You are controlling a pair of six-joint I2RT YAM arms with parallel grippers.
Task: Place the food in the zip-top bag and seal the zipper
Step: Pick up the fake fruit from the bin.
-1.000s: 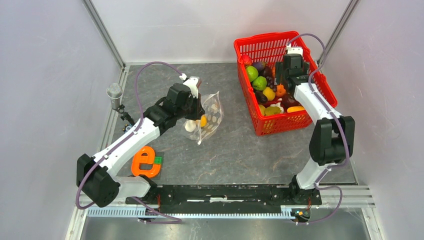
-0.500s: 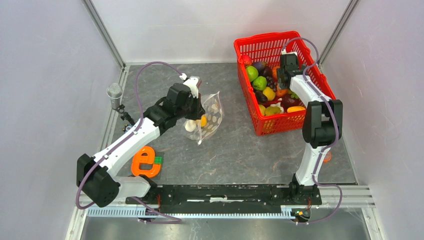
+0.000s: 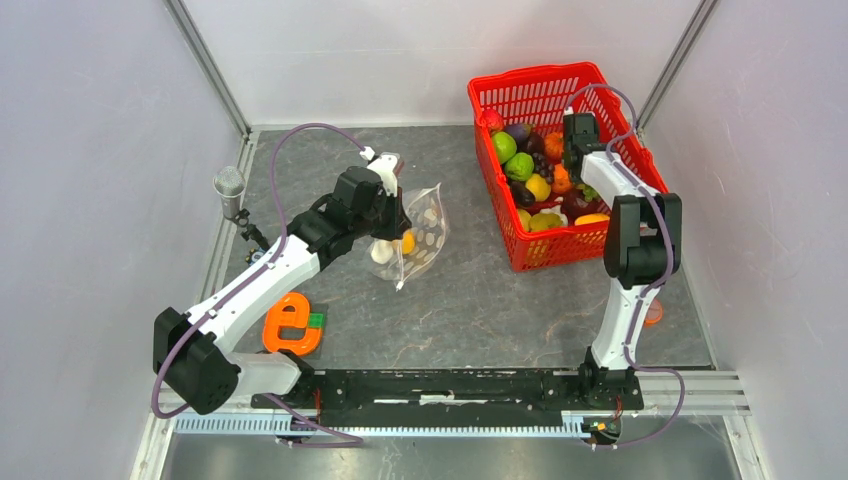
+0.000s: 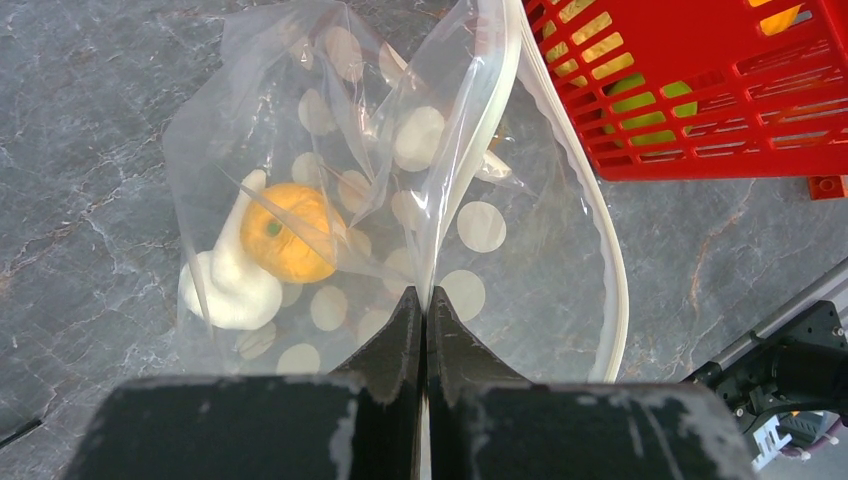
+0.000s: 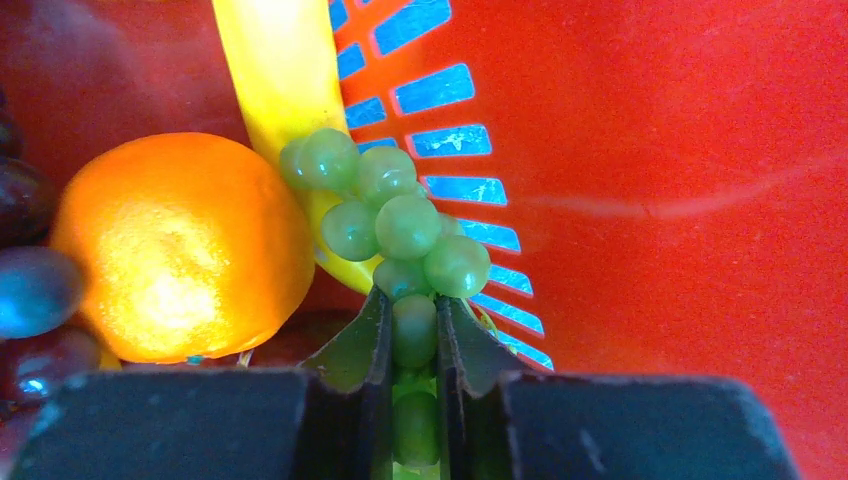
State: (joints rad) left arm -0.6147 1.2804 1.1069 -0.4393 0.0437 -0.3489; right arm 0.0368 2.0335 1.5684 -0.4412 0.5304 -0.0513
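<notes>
The zip-top bag (image 3: pixel 428 232) (image 4: pixel 400 150), clear with white dots, hangs open from my left gripper (image 3: pixel 396 214) (image 4: pixel 422 298), which is shut on its mouth edge. The zipper (image 4: pixel 612 270) curves away to the right of the fingers. An orange fruit (image 4: pixel 285 232) and a white piece (image 4: pixel 228 290) lie inside the bag. My right gripper (image 3: pixel 572 172) (image 5: pixel 412 312) is down in the red basket (image 3: pixel 530 76), shut on a bunch of green grapes (image 5: pixel 400 215). Beside the grapes lie an orange (image 5: pixel 180 245) and a yellow banana (image 5: pixel 275 70).
More food fills the basket: green, yellow and purple pieces (image 3: pixel 520 165). Dark purple grapes (image 5: pixel 25 290) lie left of the orange. A flat orange e-shaped toy (image 3: pixel 290 322) lies near the left arm's base. A grey knob on a stalk (image 3: pixel 230 185) stands at the left edge.
My right gripper has gone lower into the basket at its right wall and closed on the green grapes. The left gripper and the bag have not moved.
</notes>
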